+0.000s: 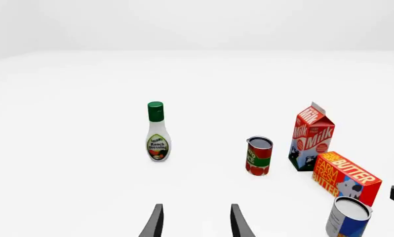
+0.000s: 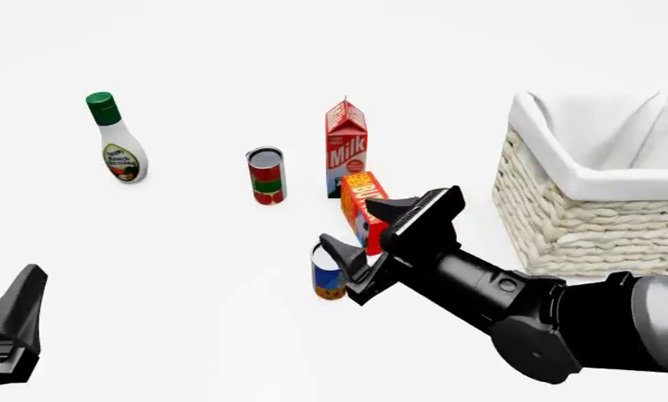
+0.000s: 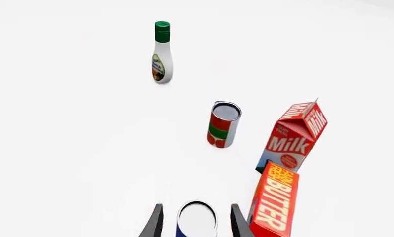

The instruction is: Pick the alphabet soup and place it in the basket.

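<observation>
The alphabet soup (image 2: 327, 279), a small can with a blue label and a silvery top, stands upright on the white table near the butter box. It also shows in the left wrist view (image 1: 348, 217). In the right wrist view its top (image 3: 197, 219) lies between the fingers of my right gripper (image 3: 197, 207). My right gripper (image 2: 350, 226) is open, just above and around the can. The basket (image 2: 585, 180), woven cream with white lining, stands at the right. My left gripper (image 1: 197, 221) is open and empty, low at the near left (image 2: 16, 322).
A red can with a green band (image 2: 266, 175), a milk carton (image 2: 346, 147) and an orange butter box (image 2: 362, 207) stand close behind the soup. A ranch dressing bottle (image 2: 117, 140) stands at the far left.
</observation>
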Controlling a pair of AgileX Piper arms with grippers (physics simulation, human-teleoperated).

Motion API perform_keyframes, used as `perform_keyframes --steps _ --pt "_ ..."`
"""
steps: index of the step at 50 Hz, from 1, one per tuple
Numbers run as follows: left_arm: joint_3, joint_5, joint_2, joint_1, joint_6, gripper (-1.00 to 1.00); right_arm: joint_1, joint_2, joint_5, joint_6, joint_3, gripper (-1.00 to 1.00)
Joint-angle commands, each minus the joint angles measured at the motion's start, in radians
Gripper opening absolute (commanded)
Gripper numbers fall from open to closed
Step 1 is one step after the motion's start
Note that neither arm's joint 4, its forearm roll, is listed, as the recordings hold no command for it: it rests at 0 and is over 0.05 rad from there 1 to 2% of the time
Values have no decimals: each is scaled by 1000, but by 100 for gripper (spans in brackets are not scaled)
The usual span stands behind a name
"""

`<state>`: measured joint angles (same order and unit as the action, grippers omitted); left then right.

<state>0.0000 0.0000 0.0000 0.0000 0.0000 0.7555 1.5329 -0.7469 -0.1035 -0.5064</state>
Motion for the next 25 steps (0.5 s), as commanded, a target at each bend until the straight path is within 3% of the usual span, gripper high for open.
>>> perform_keyframes --steps 1,12,25 --pt "0 0 0 0 0 100 3 28 98 10 -61 100" --pt "0 0 0 0 0 100 12 67 183 27 -117 100" --pt "0 0 0 0 0 100 -2 90 195 36 -123 100"
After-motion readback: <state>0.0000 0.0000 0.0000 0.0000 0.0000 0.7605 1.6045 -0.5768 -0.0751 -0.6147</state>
